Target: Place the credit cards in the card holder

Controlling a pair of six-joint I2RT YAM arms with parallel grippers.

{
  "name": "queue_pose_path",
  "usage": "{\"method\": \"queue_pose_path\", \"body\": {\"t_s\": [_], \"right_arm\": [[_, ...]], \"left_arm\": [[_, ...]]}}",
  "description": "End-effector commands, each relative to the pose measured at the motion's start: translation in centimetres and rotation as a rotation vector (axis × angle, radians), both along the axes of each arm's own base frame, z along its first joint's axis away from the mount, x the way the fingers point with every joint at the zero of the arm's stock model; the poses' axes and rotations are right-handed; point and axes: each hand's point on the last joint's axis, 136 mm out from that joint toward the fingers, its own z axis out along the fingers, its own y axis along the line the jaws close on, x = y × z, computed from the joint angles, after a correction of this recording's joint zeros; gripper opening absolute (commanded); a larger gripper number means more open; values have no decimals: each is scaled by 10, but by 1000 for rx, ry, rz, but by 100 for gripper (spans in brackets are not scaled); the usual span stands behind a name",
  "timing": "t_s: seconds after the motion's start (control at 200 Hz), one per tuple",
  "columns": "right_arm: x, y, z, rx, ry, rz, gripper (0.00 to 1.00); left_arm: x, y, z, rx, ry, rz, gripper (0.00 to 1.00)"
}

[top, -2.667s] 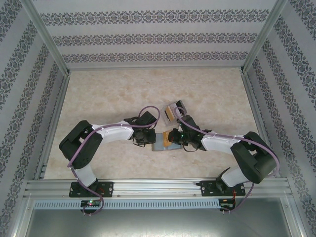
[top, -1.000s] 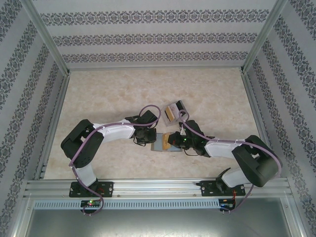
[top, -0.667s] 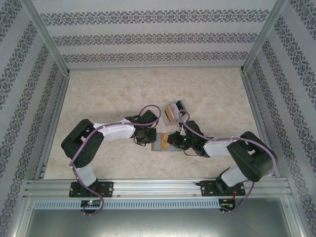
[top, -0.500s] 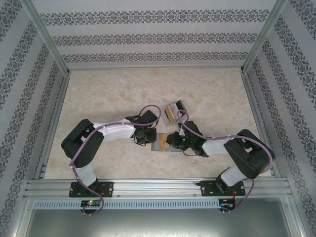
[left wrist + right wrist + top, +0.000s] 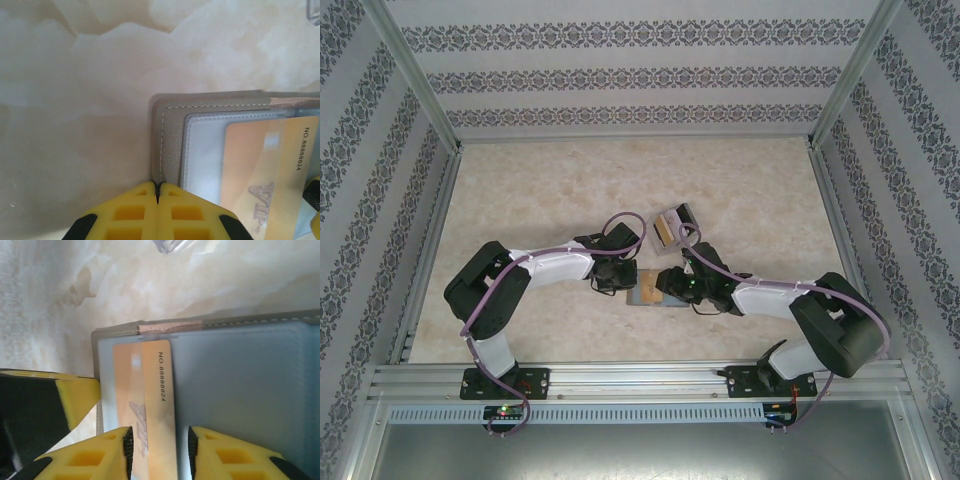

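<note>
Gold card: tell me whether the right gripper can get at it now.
Probably yes. The right gripper stands open over the near end of the gold card, nothing between. The card sits partly tucked in the card holder, held by the shut left gripper.

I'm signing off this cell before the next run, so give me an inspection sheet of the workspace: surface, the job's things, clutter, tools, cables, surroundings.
Surface: beige marbled table, no spills seen.
Job's things: grey card holder lies open; gold card sits partly under its clear sleeve.
Clutter: small clear box beyond the holder, something tan inside.
Tools: left tool shut, at the holder's edge, whether it pinches it cannot be told; right tool open, the card's end between its fingers.
Cables: purple cable runs along each arm; the right arm's loops close to the box.
Surroundings: patterned walls, aluminium frame at the near edge.
</note>
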Motion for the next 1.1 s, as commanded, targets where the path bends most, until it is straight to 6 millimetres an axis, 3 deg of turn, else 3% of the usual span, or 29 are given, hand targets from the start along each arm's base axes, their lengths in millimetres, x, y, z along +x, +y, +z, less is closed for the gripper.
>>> {"method": "queue_pose_path", "body": {"t_s": [0.0,0.235,0.42,0.689,0.819,0.979,1.094], "right_arm": [[-3,-13,-9,-90,20,0,32],[2,8,-8,-48,30,58,9],[4,28,-4,-27,33,129,7],[2,40,0,1,35,150,9],[4,31,3,-41,28,130,14],[8,2,14,-190,-24,92,22],[7,-19,3,-273,20,60,23]], "left_arm": [[-3,3,-16,36,24,1,0],[-2,1,-15,27,24,-6,0],[-2,1,-15,27,23,-6,0],[-2,3,-14,36,17,3,1],[-1,13,-11,75,6,25,3],[0,34,3,150,-43,70,9],[2,37,13,149,-69,76,10]]}}
